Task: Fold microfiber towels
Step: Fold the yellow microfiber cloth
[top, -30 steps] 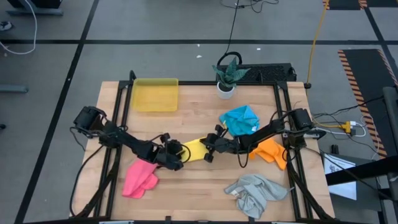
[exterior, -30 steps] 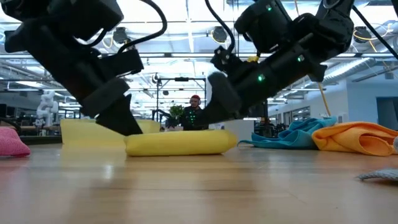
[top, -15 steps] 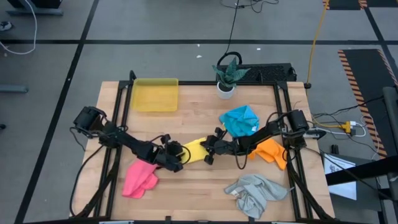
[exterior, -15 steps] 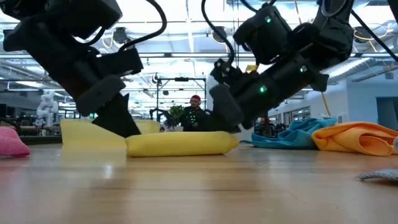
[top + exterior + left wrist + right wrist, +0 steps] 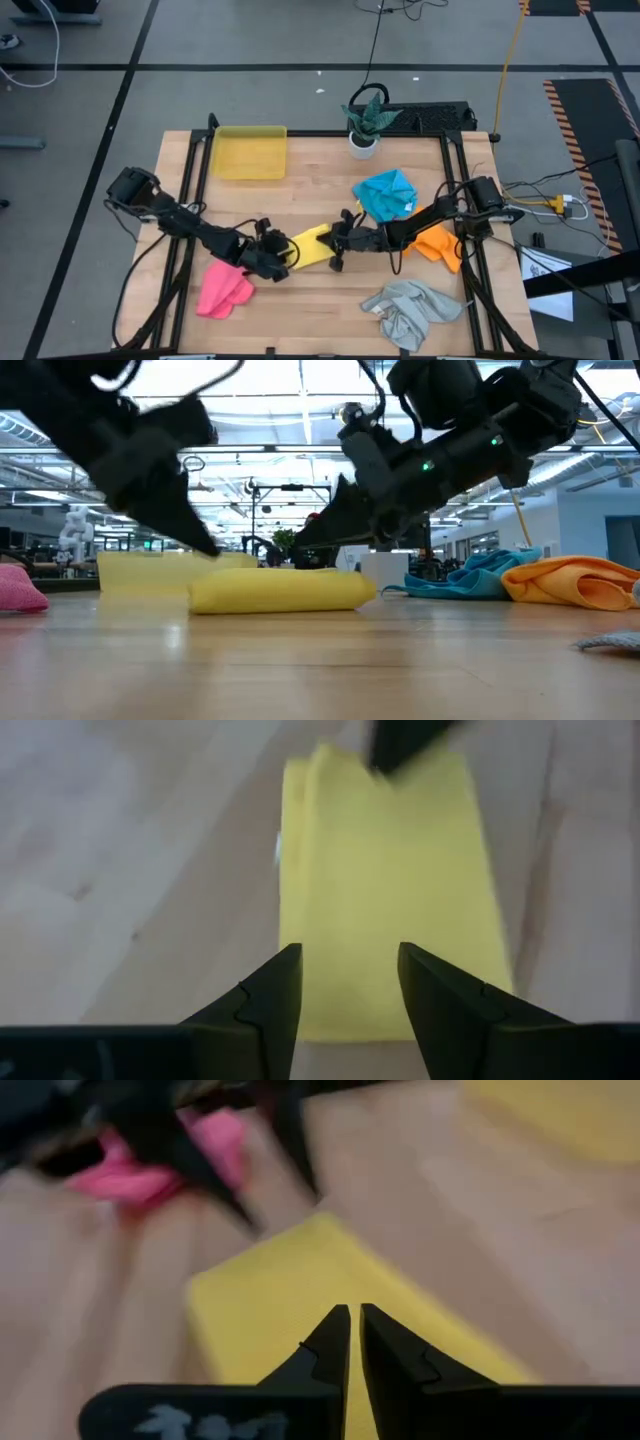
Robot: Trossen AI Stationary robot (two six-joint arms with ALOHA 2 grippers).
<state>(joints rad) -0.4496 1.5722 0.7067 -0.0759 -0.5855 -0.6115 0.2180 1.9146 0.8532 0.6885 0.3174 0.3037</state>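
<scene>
The yellow towel lies folded into a thick flat strip on the wooden table, near its middle. My left gripper hangs open a little above the strip's left end, with nothing between its fingers. My right gripper is shut and slants down over the strip's right half, its tips just clear of the cloth in the low view. The pink towel, blue towel, orange towel and grey towel lie crumpled around them.
A translucent yellow tray sits at the far left of the table and a small potted plant at the far edge. Bare wood shows between the yellow strip and the near edge. A person stands far off in the room behind.
My left gripper has risen off the yellow strip's left end and drawn back toward the table's near left, still open. My right gripper has tipped closer to level, its shut tips lifting from the strip's right end. The strip stays folded on the table.
</scene>
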